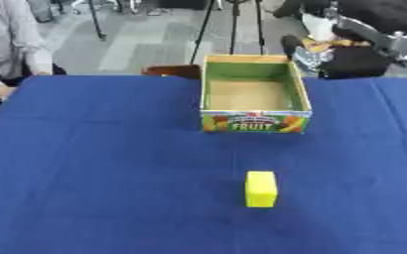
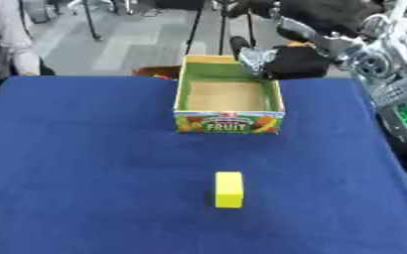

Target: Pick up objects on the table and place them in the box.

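Note:
A yellow block (image 1: 261,188) lies on the blue tablecloth (image 1: 94,163), in front of the box and nearer to me. The open cardboard box (image 1: 255,121) with green walls and a "FRUIT" label stands at the table's far middle; its brown floor shows bare. My right arm comes in from the upper right. Its black right hand (image 2: 296,62) hangs at the box's far right corner, just outside the rim. A small orange patch (image 2: 299,45) shows at the hand; what it is I cannot make out. My left hand shows in neither view.
A reddish-brown object (image 1: 172,71) lies at the table's far edge, just left of the box. Tripod legs (image 1: 233,25) stand on the floor beyond the table. My metal right arm shows off the table's right side.

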Robot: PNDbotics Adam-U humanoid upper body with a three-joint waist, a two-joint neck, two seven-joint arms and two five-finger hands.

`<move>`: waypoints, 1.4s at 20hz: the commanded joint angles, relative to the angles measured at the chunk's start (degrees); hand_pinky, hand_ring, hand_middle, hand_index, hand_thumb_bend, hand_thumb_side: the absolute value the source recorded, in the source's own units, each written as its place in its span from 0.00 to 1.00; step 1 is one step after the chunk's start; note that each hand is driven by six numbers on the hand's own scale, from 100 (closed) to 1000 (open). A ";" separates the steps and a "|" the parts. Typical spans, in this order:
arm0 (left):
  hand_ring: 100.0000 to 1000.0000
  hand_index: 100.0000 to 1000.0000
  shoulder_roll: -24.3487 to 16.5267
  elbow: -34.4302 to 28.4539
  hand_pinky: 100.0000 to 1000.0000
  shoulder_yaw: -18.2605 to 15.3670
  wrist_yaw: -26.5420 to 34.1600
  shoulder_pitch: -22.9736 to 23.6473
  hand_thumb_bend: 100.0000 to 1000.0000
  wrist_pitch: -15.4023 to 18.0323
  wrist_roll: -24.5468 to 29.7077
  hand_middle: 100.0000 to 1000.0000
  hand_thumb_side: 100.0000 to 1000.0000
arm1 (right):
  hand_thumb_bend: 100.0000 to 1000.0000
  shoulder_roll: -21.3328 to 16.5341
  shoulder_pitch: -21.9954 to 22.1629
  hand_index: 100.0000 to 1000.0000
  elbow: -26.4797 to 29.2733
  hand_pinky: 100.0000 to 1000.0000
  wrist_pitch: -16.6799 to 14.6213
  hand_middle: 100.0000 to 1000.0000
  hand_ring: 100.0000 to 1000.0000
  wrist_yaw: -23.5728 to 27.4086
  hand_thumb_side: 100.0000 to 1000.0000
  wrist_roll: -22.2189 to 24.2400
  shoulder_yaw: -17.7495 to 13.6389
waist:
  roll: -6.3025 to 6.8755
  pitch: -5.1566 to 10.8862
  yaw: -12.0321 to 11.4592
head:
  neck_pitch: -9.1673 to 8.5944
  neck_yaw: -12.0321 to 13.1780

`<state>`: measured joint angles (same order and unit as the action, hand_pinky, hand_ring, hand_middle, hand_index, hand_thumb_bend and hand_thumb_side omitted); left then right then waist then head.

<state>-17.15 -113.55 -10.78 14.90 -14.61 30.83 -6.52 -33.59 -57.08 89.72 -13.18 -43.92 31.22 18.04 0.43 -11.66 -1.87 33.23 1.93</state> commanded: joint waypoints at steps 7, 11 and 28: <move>0.75 0.93 -1.25 -1.05 0.52 0.14 0.27 -0.35 0.00 0.05 0.35 0.84 1.00 | 0.18 -3.21 -1.52 0.93 -2.49 0.84 -1.18 0.84 0.95 4.72 1.00 9.85 2.33 | 0.00 1.02 -0.25 | -0.18 -0.10; 0.75 0.93 -1.27 -1.05 0.52 0.20 0.29 -0.49 0.00 0.03 0.41 0.84 1.00 | 0.55 -3.89 -1.31 0.95 -2.13 0.87 0.44 0.82 0.96 6.78 0.97 11.36 3.72 | -0.04 0.89 -0.21 | -0.32 -0.06; 0.75 0.94 -0.99 -1.05 0.52 0.12 0.34 -1.08 0.00 -0.27 0.44 0.84 1.00 | 0.60 -2.39 2.52 0.97 1.14 0.95 15.48 0.79 0.97 10.79 0.76 18.63 7.39 | -0.07 0.20 -0.13 | -0.88 -0.06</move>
<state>-17.17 -113.55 -10.45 15.11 -15.04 30.68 -6.13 -35.52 -53.77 89.37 1.43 -33.24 49.82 25.84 0.28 -12.32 -2.02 32.84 1.92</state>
